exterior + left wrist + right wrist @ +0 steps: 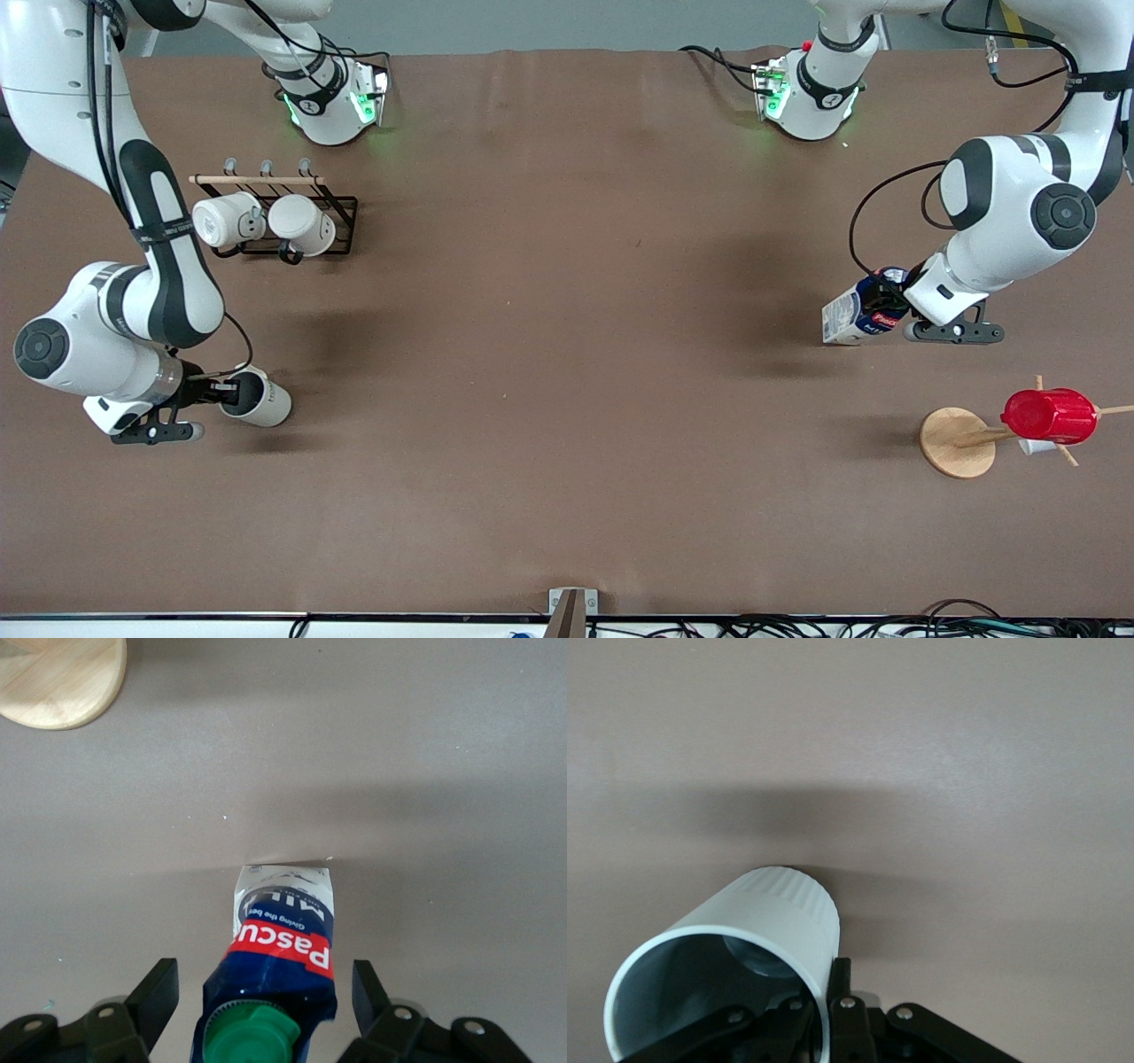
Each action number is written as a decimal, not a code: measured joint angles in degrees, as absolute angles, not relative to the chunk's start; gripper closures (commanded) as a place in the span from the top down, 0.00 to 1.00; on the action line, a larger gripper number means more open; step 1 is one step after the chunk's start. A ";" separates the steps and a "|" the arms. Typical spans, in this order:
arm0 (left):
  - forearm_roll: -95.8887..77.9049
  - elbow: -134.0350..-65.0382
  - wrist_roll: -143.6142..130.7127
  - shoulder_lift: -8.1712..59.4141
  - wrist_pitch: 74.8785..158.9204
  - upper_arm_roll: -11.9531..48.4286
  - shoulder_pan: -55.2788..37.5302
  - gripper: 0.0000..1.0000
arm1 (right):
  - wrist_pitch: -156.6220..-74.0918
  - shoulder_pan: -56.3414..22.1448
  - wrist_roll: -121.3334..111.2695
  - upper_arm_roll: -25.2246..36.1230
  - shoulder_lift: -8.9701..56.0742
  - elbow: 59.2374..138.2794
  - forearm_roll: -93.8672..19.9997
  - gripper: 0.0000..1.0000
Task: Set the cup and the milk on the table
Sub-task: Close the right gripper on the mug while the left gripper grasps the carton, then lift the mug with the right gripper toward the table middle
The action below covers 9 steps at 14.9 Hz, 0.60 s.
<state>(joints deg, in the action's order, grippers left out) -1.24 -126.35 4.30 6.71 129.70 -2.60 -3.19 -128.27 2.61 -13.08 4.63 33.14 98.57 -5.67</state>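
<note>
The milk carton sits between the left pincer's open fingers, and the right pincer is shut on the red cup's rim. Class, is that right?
Not quite. The right pincer is shut on the white cup, as the right wrist view shows; the red cup hangs on its wooden stand. The milk carton does sit between the left pincer's open fingers.

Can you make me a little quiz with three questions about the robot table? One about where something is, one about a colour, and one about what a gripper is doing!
1. What is the right gripper holding?
A. the cup
B. a spoon
C. a plate

2. What colour is the cap of the milk?
A. yellow
B. green
C. black

3. How do the left gripper's fingers stand around the milk?
A. squeezed tight
B. apart, with gaps on both sides
C. nowhere near it

Answers:
1 A, its fingers pinch the cup's rim.
2 B, the round cap shows green in the left wrist view.
3 B, table shows between each finger and the carton.
</note>
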 measured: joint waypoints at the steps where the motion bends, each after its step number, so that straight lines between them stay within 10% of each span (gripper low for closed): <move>1: -1.24 -126.51 4.30 6.72 129.70 -2.60 -3.19 0.47 | -124.58 2.19 -11.60 4.26 32.71 96.76 -5.70 0.00; 9: -1.24 -126.95 4.30 6.73 129.70 -2.63 -3.17 0.11 | -110.32 -1.68 25.90 -10.99 27.62 89.90 -5.87 0.01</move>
